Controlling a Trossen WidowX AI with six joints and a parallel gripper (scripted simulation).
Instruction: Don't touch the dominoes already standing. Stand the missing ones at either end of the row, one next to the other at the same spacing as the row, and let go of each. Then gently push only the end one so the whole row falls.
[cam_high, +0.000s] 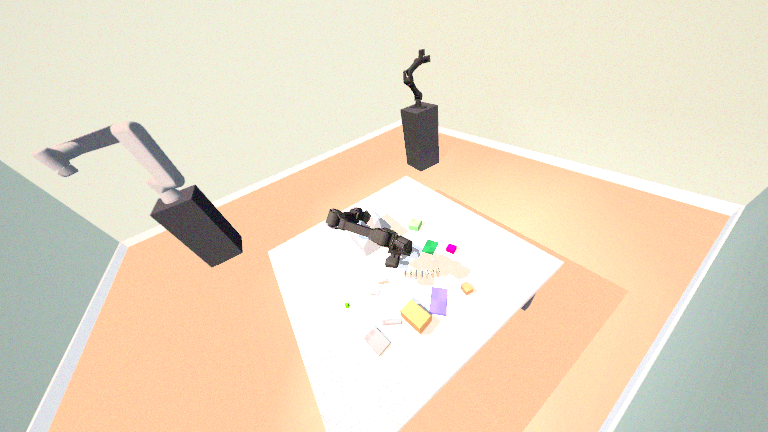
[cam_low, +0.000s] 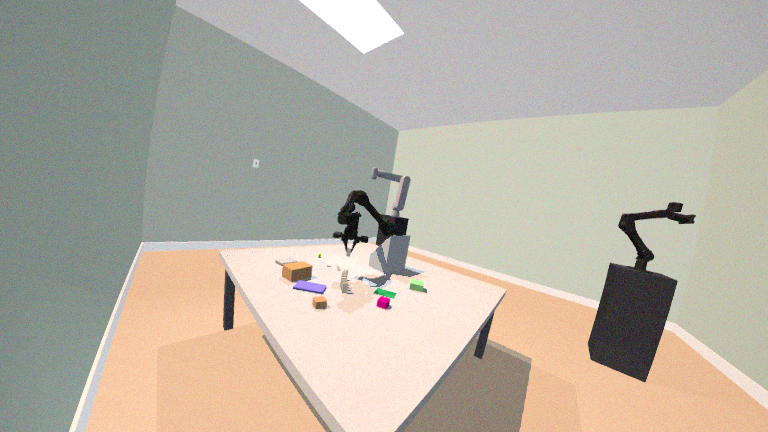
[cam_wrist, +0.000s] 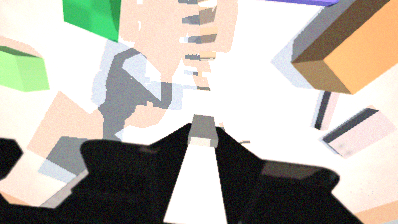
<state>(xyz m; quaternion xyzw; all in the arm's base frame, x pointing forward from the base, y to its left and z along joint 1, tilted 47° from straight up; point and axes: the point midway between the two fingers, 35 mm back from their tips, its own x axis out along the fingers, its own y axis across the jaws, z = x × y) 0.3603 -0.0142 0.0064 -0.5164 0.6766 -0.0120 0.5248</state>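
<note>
Domino, pale grey, one; location: between the fingertips of the gripper, raised above the table. Jaws: clamped on this piece, fingers pointing down.

Row of standing dominoes, pale, thin, evenly set as far as can be seen. Runs left to right in the top view, far to near in the exterior view. Held piece lies off the left end of the row by the top view, which is the far end by the exterior view; close to the row's line, though exact alignment cannot be told.

Orientation: in the wrist view the row runs up and down, its members lying crosswise; the jaws close crosswise too. Judged from this, the grip suits a piece set parallel to its neighbours, its long axis to be upright at release. Present tilt: not legible.

Move called for: a lowering beside that end, one gap out. Hazard: a finger or the piece's lower edge brushing the end domino.

Loose pale pieces, left of the row in the top view: small, possibly a domino among them, identity uncertain.
</note>
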